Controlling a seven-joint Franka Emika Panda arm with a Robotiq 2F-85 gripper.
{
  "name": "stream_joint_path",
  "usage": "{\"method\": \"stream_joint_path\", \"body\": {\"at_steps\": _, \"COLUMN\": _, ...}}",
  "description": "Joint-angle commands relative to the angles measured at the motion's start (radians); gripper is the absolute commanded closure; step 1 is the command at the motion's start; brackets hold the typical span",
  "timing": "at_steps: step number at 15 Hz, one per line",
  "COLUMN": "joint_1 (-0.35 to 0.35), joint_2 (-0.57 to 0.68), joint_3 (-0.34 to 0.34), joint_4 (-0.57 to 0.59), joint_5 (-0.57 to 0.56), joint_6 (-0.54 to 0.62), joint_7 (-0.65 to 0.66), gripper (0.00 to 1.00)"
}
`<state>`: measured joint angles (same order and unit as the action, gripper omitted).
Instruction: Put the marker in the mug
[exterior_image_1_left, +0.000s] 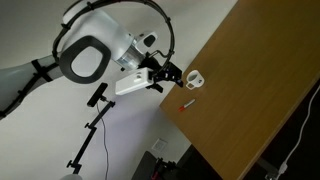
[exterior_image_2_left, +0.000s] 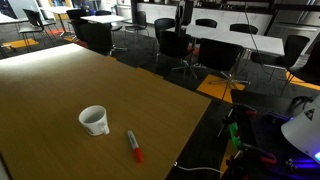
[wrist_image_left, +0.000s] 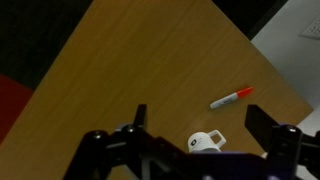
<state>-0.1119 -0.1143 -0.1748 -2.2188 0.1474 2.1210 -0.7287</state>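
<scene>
The brown wooden table (exterior_image_2_left: 60, 80) carries both task things. The arm's end effector (exterior_image_1_left: 170, 75) hangs high over the table, its 2 fingers (wrist_image_left: 262, 125) spread wide apart and holding nothing. The white mug (exterior_image_2_left: 94, 120) stands upright on the wood. The red-orange marker (exterior_image_2_left: 134, 146) lies flat on the table near the mug, apart from it and outside it.
</scene>
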Motion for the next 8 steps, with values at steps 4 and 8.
{"method": "stream_joint_path", "body": {"at_steps": 4, "joint_1": 0.021, "joint_2": 0.031, "joint_3": -0.006, "joint_4": -0.003, "joint_5": 0.224, "joint_6": 0.002, "joint_7": -0.407, "gripper": 0.0}}
{"method": "stream_joint_path", "body": {"at_steps": 8, "joint_1": 0.018, "joint_2": 0.072, "joint_3": 0.0, "joint_4": 0.018, "joint_5": 0.337, "joint_6": -0.05, "joint_7": -0.643, "gripper": 0.0}}
